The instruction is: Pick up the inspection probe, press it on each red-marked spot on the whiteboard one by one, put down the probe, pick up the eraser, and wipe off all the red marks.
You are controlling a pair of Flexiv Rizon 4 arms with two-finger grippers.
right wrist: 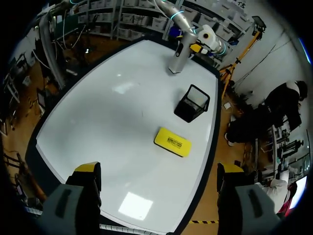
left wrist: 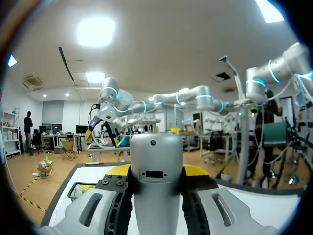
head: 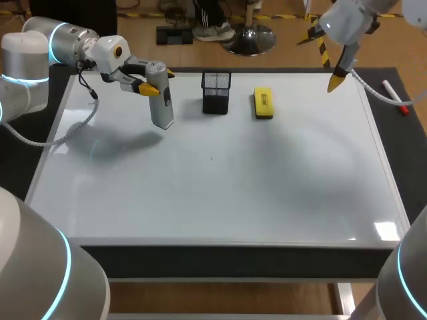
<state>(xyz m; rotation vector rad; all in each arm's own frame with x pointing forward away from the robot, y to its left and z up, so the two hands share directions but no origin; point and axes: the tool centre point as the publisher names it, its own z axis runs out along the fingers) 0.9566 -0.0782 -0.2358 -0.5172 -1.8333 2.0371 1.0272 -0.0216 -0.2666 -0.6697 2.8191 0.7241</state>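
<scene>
Whiteboard [head: 267, 187], probe [head: 161, 107] in left gripper [head: 159, 81]

The left tool [left wrist: 157, 170] grips the silver inspection probe [left wrist: 155, 152] upright between its fingers. Ahead, beside the probe, a black mesh basket [left wrist: 80, 190] stands on the whiteboard [left wrist: 264, 205].

Both arms look like twins tbh: the left arm [head: 40, 47] and right arm [head: 353, 20] are chunky rounded tubes in silver and white, with glowing cyan rings [head: 53, 41] at the joints. The left wrist carries a white block [head: 110, 50] with a round amber dot, plus a thin black cable [head: 85, 83] and a pale grey cable [head: 67, 137]. The right arm trails a white cable [head: 373, 90]. The left claw [left wrist: 156, 171] has grey fingers with oval slots, black screwed mounts and yellow tips. The right claw [right wrist: 156, 169] has the same grey fingers and yellow tips.
</scene>
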